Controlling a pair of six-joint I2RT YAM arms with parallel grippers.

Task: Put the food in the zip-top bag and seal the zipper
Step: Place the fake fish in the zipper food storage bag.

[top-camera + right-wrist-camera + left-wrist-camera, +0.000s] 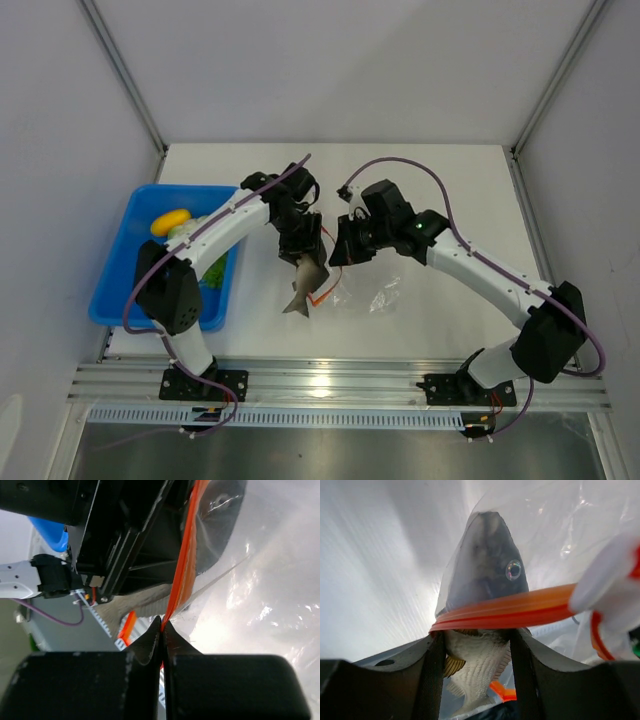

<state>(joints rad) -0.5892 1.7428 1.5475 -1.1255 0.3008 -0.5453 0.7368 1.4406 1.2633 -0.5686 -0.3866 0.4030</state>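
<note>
Gripping a toy fish (487,570) across its middle, the left gripper (477,655) has its two dark fingers (432,675) pressed against either flank. The fish is moulded plastic with a smooth grey back and head, a glossy round eye, a white belly stamped with fine scales and a ribbed yellow-brown fin. From above it hangs off the table (450,200) with its tail lowest, between the two wrists.

The bag (560,525) is thin clear film, creased and catching the light in bright patches. Its zipper (520,607) is a flat, ridged orange-red strip, and it runs straight across the fish's body just beyond the left fingers. The fish's head lies past that strip and shows through the film, while the belly and tail remain on the near side. Whether the head is truly inside the mouth or only behind one layer I cannot tell.

The right gripper (162,630) has its black fingers closed together on the zipper — the strip rises from the pinch, taut and edge-on.

At the left stands a blue tray (120,270) of rigid plastic with rounded corners. It holds a yellow fruit (170,221) and green leafy bits (213,270) — partly hidden under the left arm.
</note>
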